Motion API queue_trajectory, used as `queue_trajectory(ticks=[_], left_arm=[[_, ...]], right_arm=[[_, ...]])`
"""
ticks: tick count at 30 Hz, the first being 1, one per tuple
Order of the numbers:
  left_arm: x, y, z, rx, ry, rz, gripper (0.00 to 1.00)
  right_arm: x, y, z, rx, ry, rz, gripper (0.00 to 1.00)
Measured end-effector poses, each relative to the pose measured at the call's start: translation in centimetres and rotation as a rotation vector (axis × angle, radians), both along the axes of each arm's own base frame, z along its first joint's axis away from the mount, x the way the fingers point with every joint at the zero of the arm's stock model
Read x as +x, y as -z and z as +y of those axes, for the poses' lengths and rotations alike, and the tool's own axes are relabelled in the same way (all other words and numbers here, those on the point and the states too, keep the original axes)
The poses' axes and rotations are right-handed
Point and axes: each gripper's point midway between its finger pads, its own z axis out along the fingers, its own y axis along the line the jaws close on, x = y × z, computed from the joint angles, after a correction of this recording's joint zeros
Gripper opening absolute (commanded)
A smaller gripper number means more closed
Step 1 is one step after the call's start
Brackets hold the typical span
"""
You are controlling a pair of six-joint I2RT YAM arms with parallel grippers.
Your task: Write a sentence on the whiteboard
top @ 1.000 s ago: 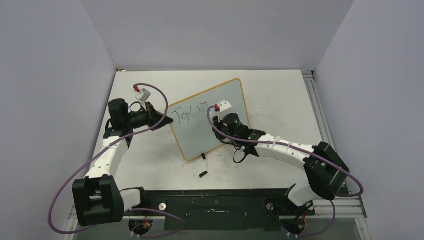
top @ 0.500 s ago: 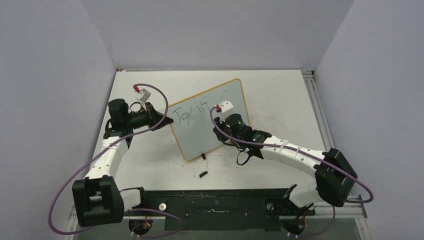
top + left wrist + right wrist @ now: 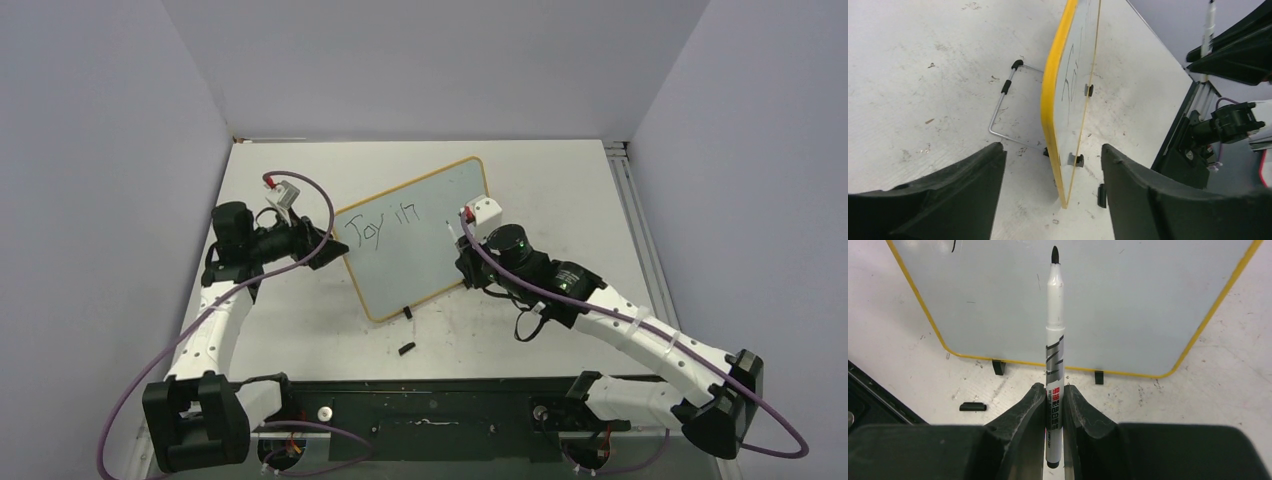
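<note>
My right pincer (image 3: 1053, 390) grips the white black-tipped marker (image 3: 1054, 315), clear of the yellow-framed glossy whiteboard (image 3: 1128, 305); the left pincer (image 3: 1050, 150) stands wide. Next I continue after the black words "Joy in" (image 3: 378, 228).

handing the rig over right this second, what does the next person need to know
Left end effector: open, fingers either side of the whiteboard at its left edge, not clamping it.
Right end effector: shut on the marker, uncapped, tip off the board face.
The whiteboard stands propped upright mid-table, facing the arms.
Done: sentence started, "Joy in" on the top line.
Left: the rest of it.
</note>
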Motion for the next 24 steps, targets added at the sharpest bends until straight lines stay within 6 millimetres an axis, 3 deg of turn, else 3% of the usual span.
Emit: queue_trajectory(ticks=[6, 11, 16, 19, 24], left_arm=[[-0.5, -0.7, 0.7, 0.057, -0.059, -0.044, 0.80], [-0.5, -2.2, 1.9, 0.126, -0.147, -0.139, 0.83], [-0.8, -5.5, 3.4, 0.215, -0.289, -0.302, 0.83], [-2.0, -7.9, 1.5, 0.251, -0.256, -0.406, 0.81], [-5.7, -11.0, -4.9, 0.268, -0.028, -0.553, 0.80]], right_arm=[[-1.0, -2.5, -1.9, -0.030, 0.009, 0.001, 0.05], [-1.1, -2.2, -3.4, -0.065, 0.002, 0.048, 0.05], [-1.2, -2.0, -4.4, -0.032, -0.068, 0.167, 0.05], [-2.4, -1.4, -4.0, 0.005, -0.157, 0.260, 0.05], [-6.4, -0.3, -1.9, 0.073, -0.352, 0.453, 0.05]])
